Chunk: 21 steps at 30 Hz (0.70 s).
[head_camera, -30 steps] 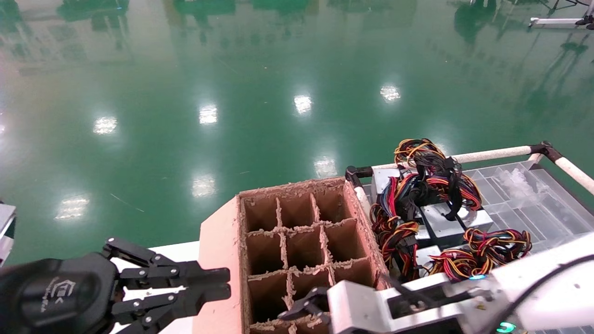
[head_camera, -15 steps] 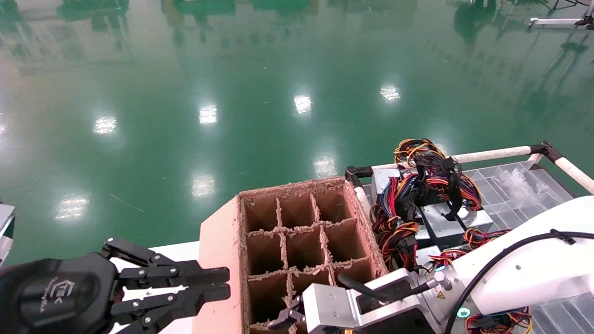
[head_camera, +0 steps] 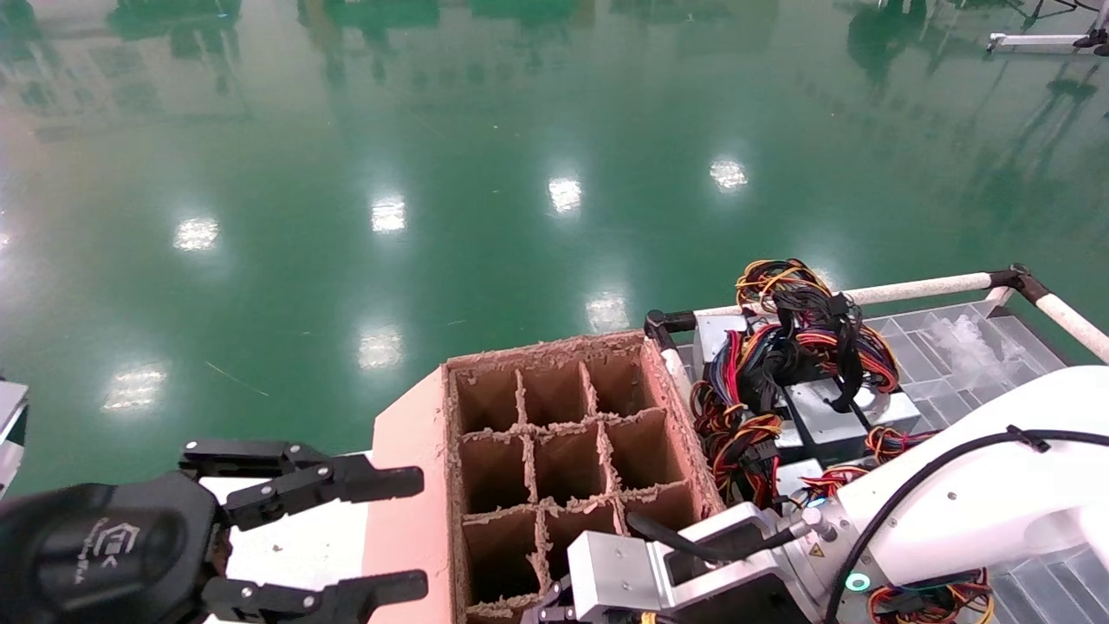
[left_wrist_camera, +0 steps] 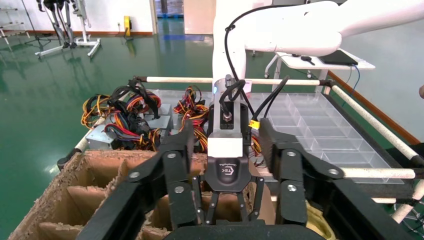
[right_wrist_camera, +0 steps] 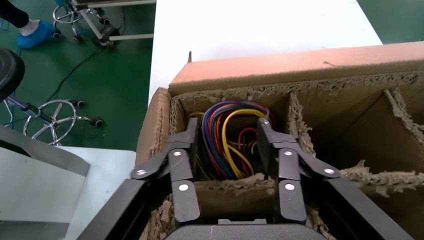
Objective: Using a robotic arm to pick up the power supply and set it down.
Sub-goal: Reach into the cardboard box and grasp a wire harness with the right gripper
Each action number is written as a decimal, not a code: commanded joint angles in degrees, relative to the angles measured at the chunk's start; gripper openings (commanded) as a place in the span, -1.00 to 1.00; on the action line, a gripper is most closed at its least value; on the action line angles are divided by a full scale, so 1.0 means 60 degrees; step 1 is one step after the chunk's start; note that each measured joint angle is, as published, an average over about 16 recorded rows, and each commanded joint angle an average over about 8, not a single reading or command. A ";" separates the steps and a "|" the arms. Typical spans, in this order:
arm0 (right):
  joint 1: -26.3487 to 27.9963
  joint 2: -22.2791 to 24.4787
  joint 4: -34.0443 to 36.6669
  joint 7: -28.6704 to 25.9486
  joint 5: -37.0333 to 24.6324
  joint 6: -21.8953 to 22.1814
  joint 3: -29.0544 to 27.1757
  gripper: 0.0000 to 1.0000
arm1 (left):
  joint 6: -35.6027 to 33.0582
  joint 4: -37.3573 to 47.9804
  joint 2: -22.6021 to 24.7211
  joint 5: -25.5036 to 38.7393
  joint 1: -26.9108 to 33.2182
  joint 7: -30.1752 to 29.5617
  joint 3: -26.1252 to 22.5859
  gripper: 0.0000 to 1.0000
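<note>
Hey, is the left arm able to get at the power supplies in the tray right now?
Probably not. The left gripper, jaws open, sits left of the cardboard box; the box and the right arm stand between it and the power supplies.

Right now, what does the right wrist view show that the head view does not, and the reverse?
Only the right wrist view shows a looped bundle of coloured wires down in a cell, between the open right gripper fingers. Of the two, only the head view shows the open left gripper and silver-grey metal power supplies on the clear tray. Both show the brown divided cardboard box.
</note>
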<state>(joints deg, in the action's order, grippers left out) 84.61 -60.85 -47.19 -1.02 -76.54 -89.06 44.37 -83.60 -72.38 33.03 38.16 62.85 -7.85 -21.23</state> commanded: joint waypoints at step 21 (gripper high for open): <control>-0.0022 0.0312 0.0081 0.0016 0.0429 -0.0022 0.0162 -1.00 | 0.0001 0.0000 -0.0001 -0.0001 0.0000 0.0001 -0.0002 1.00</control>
<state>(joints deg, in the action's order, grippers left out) 84.50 -58.83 -46.83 -0.97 -73.72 -89.32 45.31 -83.59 -72.38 33.02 38.15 62.85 -7.85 -21.24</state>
